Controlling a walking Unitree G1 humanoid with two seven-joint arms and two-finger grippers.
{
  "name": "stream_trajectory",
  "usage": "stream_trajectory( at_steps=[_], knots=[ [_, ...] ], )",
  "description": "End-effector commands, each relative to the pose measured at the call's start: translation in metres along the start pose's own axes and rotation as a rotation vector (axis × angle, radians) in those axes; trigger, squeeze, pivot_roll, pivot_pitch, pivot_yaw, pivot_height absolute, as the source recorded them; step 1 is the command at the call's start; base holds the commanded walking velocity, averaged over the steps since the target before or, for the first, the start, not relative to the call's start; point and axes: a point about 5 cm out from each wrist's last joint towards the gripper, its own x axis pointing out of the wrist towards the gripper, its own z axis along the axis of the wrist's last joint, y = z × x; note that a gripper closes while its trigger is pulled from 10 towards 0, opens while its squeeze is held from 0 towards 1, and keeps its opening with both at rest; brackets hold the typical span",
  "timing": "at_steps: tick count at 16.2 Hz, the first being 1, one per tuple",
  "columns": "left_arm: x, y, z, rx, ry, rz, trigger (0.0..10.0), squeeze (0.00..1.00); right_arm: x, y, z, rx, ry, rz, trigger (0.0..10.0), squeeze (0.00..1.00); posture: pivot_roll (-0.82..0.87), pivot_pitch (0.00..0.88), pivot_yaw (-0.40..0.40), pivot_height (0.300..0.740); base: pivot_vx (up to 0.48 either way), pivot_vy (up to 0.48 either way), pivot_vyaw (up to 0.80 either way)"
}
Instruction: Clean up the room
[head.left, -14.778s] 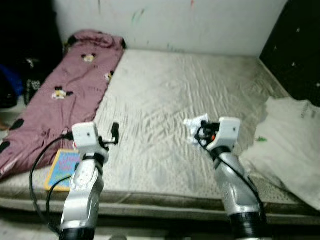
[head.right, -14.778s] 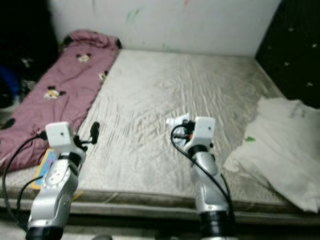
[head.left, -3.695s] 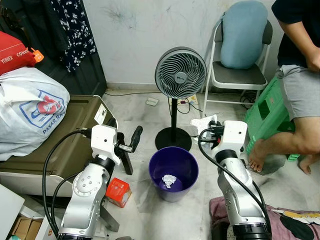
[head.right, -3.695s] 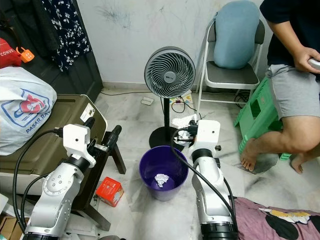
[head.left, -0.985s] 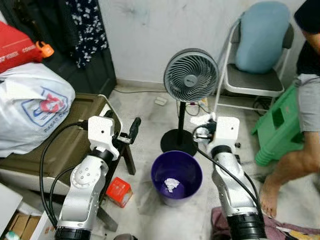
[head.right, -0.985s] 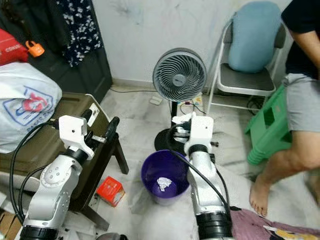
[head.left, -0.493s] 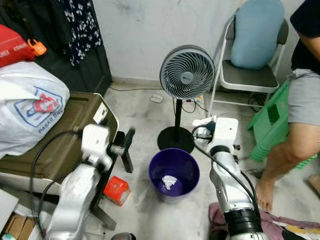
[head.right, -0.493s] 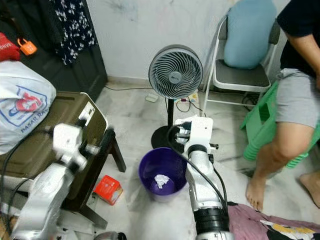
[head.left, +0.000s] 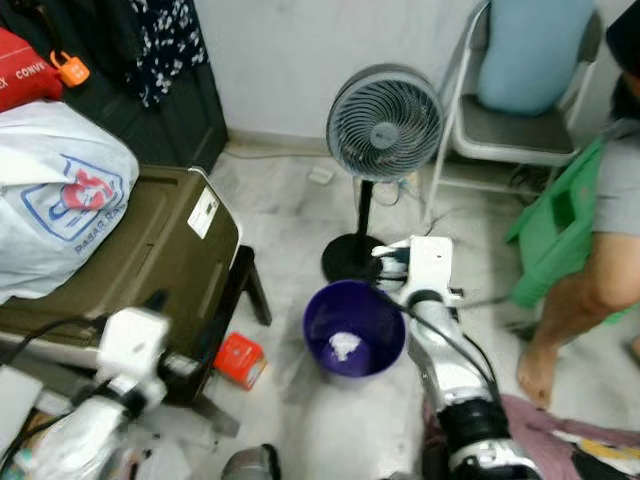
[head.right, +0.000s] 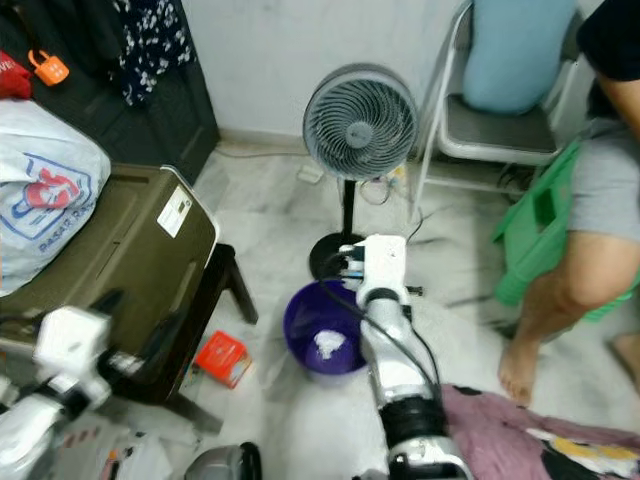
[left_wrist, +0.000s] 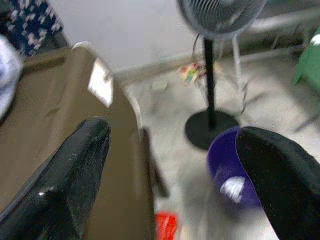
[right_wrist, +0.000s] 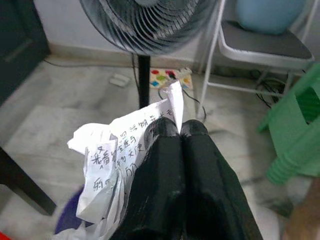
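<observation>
Above the purple bin (head.left: 355, 328), right gripper (right_wrist: 179, 131) pinches paper (right_wrist: 117, 150).

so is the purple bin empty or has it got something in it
Not empty. The purple bin stands upright with one crumpled white wad at its bottom. The right claw holds written paper, not yet dropped.

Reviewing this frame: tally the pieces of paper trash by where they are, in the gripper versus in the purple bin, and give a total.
Held in the right gripper: 1, a crumpled handwritten paper
In the purple bin: 1, a crumpled white wad
Total: 2
</observation>
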Motion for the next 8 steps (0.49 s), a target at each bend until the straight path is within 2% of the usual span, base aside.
stream_trajectory(
  at_steps=[1,4,8],
  knots=[
    [-0.006,0.005,0.005,0.017,0.002,-0.007,10.0,0.00,0.002,0.000,0.001,0.011,0.000,-0.015,10.0,0.00,0.24,0.203,0.096,0.740,0.000,0.000,0.00],
    [-0.018,0.011,0.010,0.038,0.036,-0.015,10.0,0.00,0.013,-0.006,0.004,0.020,-0.002,-0.063,10.0,0.00,0.28,0.231,0.129,0.740,0.000,0.000,0.00],
    [-0.034,0.017,0.014,0.048,0.090,-0.018,10.0,0.00,0.020,-0.002,0.009,0.035,-0.023,-0.082,10.0,0.00,0.32,0.259,0.178,0.740,0.000,0.000,0.00]
  ],
)
